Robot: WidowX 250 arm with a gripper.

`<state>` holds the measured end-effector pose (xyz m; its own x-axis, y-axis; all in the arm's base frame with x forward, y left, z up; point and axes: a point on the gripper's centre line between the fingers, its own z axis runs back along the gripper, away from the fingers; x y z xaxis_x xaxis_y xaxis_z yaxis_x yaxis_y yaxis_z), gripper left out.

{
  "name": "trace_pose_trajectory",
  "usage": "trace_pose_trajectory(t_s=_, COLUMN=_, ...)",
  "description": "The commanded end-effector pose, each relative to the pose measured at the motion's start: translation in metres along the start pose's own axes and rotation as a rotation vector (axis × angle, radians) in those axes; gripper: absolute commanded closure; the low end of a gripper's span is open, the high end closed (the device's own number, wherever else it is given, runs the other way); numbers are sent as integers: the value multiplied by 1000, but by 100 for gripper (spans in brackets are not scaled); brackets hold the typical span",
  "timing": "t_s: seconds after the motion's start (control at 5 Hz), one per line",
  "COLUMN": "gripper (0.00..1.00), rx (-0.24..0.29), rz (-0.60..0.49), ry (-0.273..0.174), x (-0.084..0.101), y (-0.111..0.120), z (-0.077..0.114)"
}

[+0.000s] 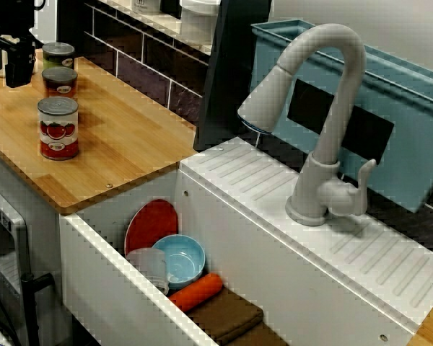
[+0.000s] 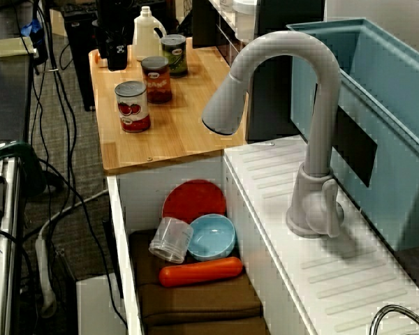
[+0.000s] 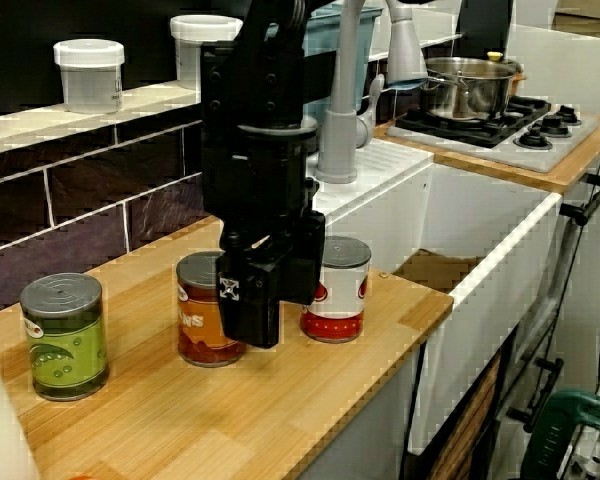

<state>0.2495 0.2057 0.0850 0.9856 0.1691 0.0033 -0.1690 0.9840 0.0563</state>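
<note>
Probably stiff, slick and weighty, best held across its round sides, the orange-labelled can (image 3: 202,315) stands upright on the surface (image 3: 280,400) near the claw (image 3: 252,330), which is open and empty.

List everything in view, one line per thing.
red-label can: one, red-white, wooden counter, nearest the sink
orange-label can: one, orange-brown, mid-row
green-label can: one, green, row's far end
white bottle: one, white, beyond the cans
red plate: one, red, leaning in sink
blue bowl: one, light blue, before the plate
clear cup: one, clear, on its side by bowl
brown cloth: one, brown, sink floor
carrot: one, orange, on the cloth
faucet: one, grey, behind sink
blue tub: one, blue, behind faucet
jars: two, white-lidded, tile ledge
pot: one, steel, stove
gripper: one, black, beside the cans
</note>
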Motion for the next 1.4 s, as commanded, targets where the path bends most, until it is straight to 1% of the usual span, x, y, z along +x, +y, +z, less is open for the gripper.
trace_pose_trajectory(t_s=0.0, gripper=0, rx=10, rz=-30, ry=-41, x=-1, y=-7, z=17)
trace_pose_trajectory(t_s=0.2, gripper=0, rx=-6, rz=-37, ry=-38, x=2, y=-26, z=14)
trace_pose_trajectory(t_s=0.4, gripper=0, rx=-30, rz=-41, ry=-33, x=2, y=-41, z=12)
trace_pose_trajectory(t_s=0.6, gripper=0, rx=-81, rz=-53, ry=-2, x=1, y=-72, z=3)
trace_pose_trajectory(t_s=0.8, gripper=0, rx=-108, rz=-79, ry=10, x=-1, y=-97, z=4)
trace_pose_trajectory(t_s=1.0, gripper=0, rx=-142, rz=-86, ry=21, x=-2, y=-105, z=9)
trace_pose_trajectory(t_s=1.2, gripper=0, rx=-165, rz=-92, ry=43, x=-2, y=-115, z=8)
